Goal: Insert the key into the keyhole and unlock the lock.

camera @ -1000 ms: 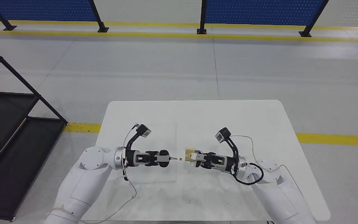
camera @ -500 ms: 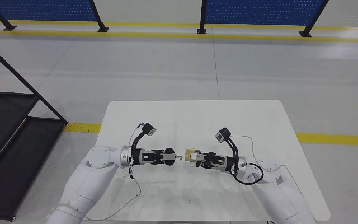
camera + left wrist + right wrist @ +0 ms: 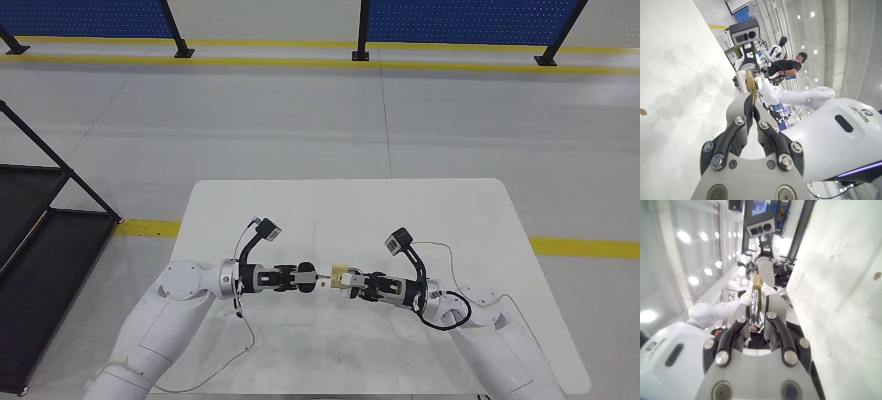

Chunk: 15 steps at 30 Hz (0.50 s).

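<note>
- The left pincer [image 3: 751, 101] is pressed almost shut. Its ribbed pads clamp the flat head of the key [image 3: 754, 96], so the blade juts straight ahead of the fingertips. That grip looks chosen to stop the key slipping when it is twisted.
- Just ahead of those fingertips, the key's tip meets the end face of the brass lock [image 3: 750, 81], right at the keyhole. I cannot tell whether the blade has entered.
- Beyond the lock, the right pincer [image 3: 758, 302] is closed on it. The pads sit on the two broad sides of the body and the chrome shackle lies back toward the palm. The keyhole end faces the left pincer, probably to give the key a braced, unobstructed target.
- Both forearms lie low over the table [image 3: 450, 220], nose to nose on one line, with wrists rolled sideways and elbows out.
- The step in hand looks like insertion, which calls for a straight push along that line, then a roll of the left wrist.
</note>
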{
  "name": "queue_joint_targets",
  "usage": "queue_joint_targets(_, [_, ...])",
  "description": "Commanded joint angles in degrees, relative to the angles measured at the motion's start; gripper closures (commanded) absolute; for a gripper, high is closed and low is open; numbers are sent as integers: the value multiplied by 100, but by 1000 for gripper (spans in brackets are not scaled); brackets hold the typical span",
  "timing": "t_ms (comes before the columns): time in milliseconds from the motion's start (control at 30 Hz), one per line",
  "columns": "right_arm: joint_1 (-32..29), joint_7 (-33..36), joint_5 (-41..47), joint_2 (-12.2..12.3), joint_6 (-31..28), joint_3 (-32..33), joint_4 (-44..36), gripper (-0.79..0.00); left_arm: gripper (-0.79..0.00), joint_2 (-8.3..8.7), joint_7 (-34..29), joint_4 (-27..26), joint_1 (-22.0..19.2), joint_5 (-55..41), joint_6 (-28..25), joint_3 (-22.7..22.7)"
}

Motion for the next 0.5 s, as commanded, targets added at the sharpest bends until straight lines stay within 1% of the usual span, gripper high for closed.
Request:
queue_joint_targets(0, [0,0,0,0,0,0,0,0,0,2,21,0,-5,3,6,18])
queue_joint_targets(467, [0,0,0,0,0,0,0,0,0,25,63,-7,-35,8,-14,105])
